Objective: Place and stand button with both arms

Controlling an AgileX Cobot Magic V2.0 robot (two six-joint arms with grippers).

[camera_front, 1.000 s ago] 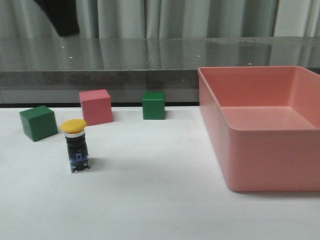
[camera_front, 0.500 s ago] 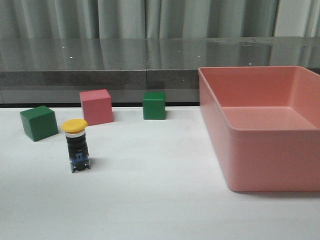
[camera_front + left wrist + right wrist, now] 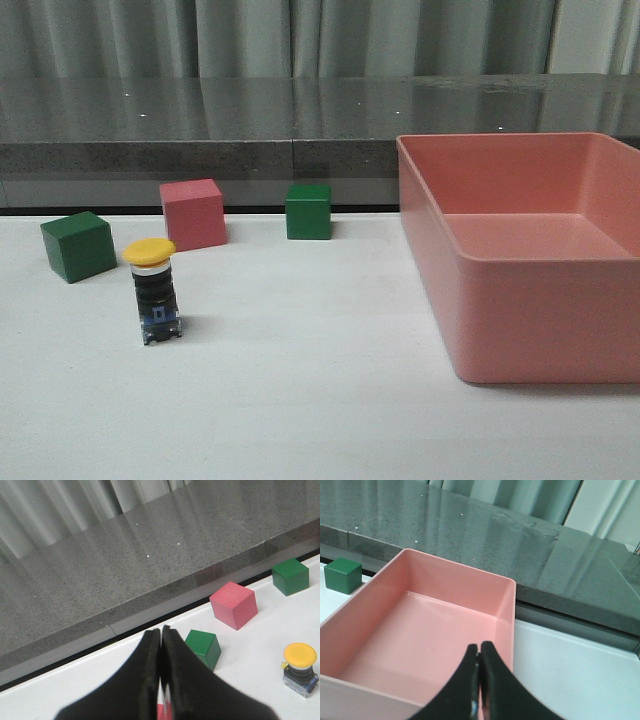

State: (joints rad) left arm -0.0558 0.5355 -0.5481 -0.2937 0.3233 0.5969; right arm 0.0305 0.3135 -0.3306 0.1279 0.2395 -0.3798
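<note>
At the near edge of the left wrist view, the left arm's black fingers [image 3: 161,680] are clenched flat against each other with nothing between them, though a small red and white patch shows low between them and what it is cannot be told. Beyond them on the white counter [image 3: 320,400] lie a green cube [image 3: 203,649], a pink-red cube [image 3: 233,604] and a second green cube [image 3: 290,576], all well apart from the fingers. The small push-button with the yellow mushroom cap, silver collar, black cylindrical body and blue-and-clear base [image 3: 155,292] stands upright on its base, cap uppermost, free of both arms. From the front it sits on the left part of the counter, nearer the camera than the pink-red cube and between that cube and the leftmost green cube, touching neither.

Over the large salmon-pink plastic bin [image 3: 497,587], the right arm's black fingers [image 3: 479,682] are likewise clenched on nothing. The bin stands on the right side of the counter. A grey speckled stone ledge [image 3: 200,125] runs behind the counter, with pale curtains [image 3: 300,35] beyond.
</note>
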